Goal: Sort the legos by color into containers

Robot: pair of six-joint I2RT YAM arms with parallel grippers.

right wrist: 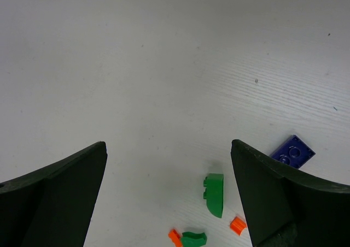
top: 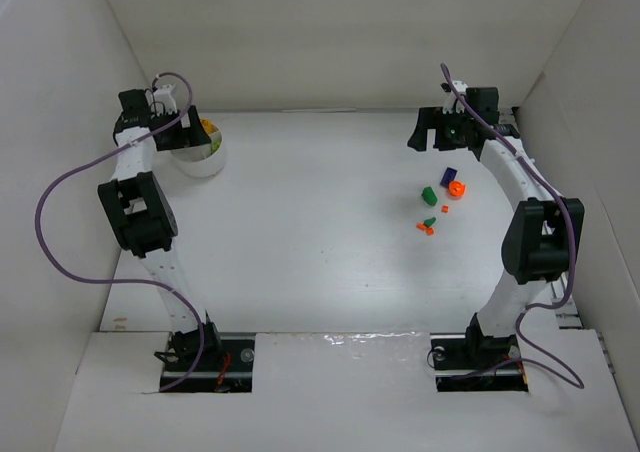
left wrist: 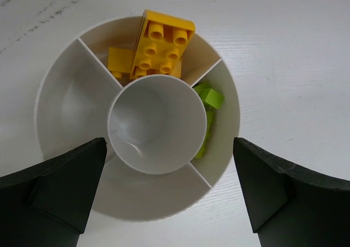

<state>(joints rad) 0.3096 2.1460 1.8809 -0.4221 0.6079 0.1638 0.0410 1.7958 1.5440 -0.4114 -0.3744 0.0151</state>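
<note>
Since the loose legos [top: 440, 197] at 3 o'clock on the surface [top: 310, 232] look tiny, light, rigid and probably slick, pinch each across its flat sides. Bowl [top: 205, 157] sits at 10 o'clock and holds a yellow brick [left wrist: 164, 45]. Left end effector [left wrist: 167, 148] and right end effector [right wrist: 168, 148] both gape wide, empty.

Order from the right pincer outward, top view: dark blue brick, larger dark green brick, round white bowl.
1. Dark blue plastic brick, close by right pincer.
2. Larger dark green plastic brick, just past it.
3. Round white plastic bowl, far left.
</note>
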